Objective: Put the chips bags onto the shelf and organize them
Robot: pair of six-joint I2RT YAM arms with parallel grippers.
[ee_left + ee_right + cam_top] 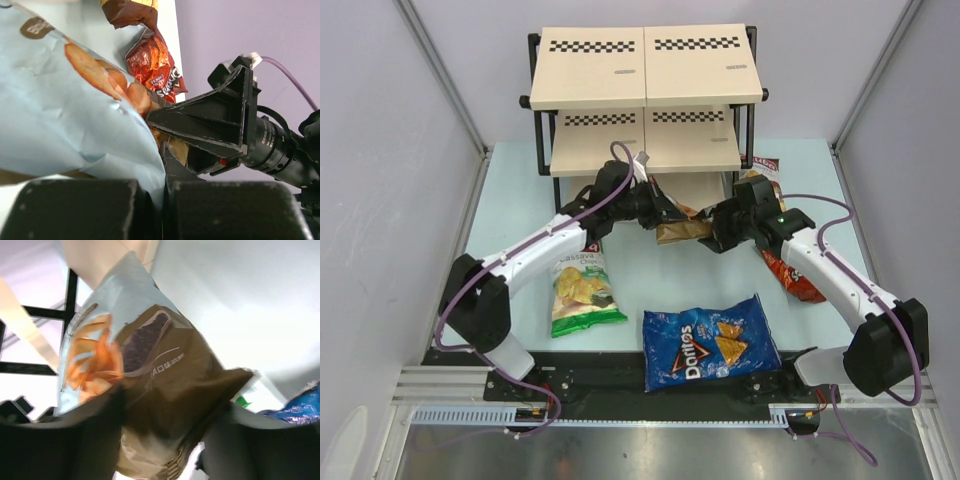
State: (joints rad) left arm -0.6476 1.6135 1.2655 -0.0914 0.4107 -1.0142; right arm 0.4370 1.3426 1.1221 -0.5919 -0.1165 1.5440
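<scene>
Judging the pale bag (150,365) before the shelf (645,70) light and slippery, we pinch its edge: left gripper (162,210) clamps it, right gripper (165,440) unclear.

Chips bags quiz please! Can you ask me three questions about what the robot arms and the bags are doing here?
1. True or false: the blue Doritos bag lies on the shelf.
2. Which bag is held between the two arms? A) green-white bag B) pale blue-and-brown bag C) red bag
3. Fill in: the left fingers are ___ on that held bag.
Key: 1 false; 2 B; 3 shut.
</scene>
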